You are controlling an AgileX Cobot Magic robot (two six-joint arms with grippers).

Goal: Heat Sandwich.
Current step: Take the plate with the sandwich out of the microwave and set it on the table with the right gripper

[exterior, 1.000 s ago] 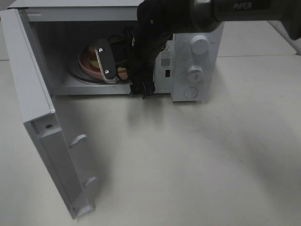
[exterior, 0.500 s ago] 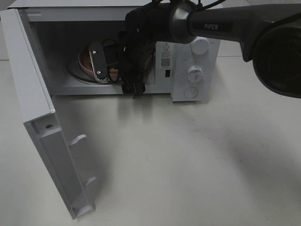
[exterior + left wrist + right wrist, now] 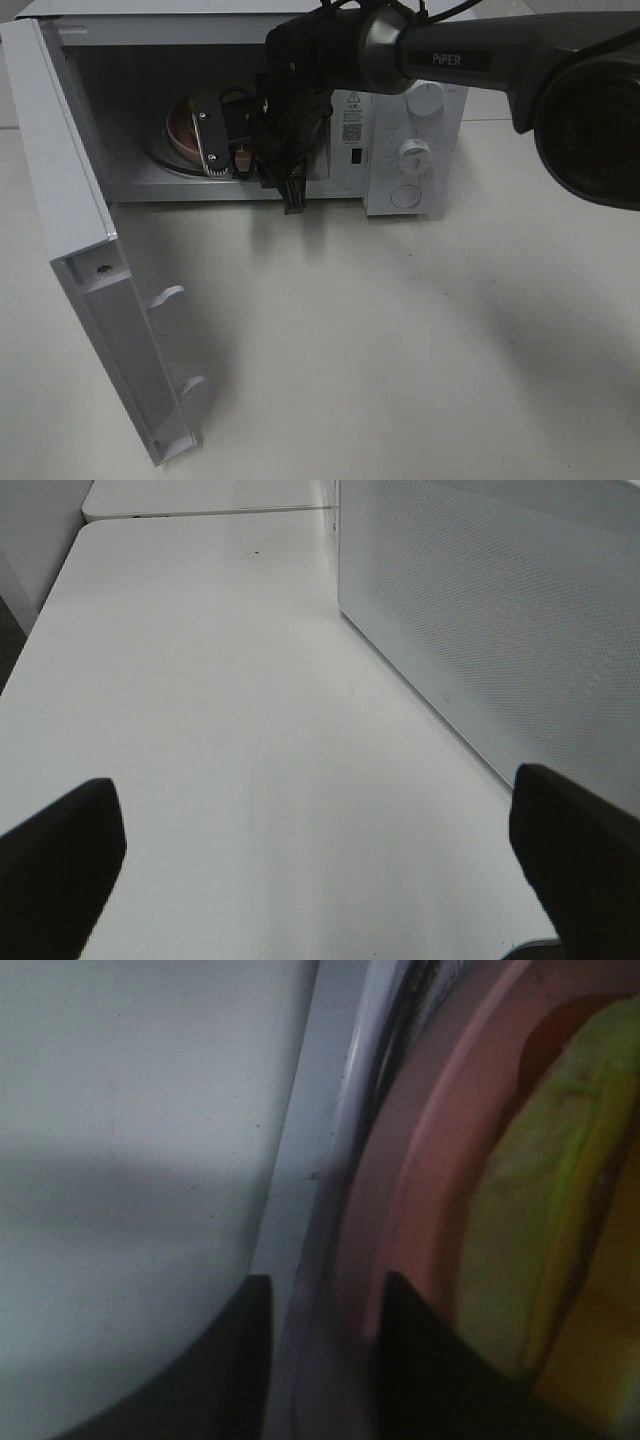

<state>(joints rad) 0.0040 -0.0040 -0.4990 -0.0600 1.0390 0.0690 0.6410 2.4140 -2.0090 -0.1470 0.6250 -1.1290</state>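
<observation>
Microwave (image 3: 400, 150) is standing on the white table (image 3: 420, 340), its door (image 3: 90, 270) swinging wide open on the left of the high view. The right arm (image 3: 470, 60) is reaching across into the cavity, its gripper (image 3: 222, 140) sitting over the pink plate (image 3: 182, 135) on the turntable. From the high view the sandwich is mostly hidden behind the gripper.

Right wrist view: two dark fingers (image 3: 420, 1360) are standing narrow, one on each side of the pink plate's rim (image 3: 400, 1190); actual contact is too blurred to confirm. The sandwich (image 3: 530, 1220), yellow-green filling showing, is lying on the plate inside the microwave, just beyond the rim.

Left wrist view: left gripper (image 3: 320, 880) is hanging over bare table beside the microwave's perforated side wall (image 3: 500, 610), fingers (image 3: 60, 870) spread wide, holding nothing.
</observation>
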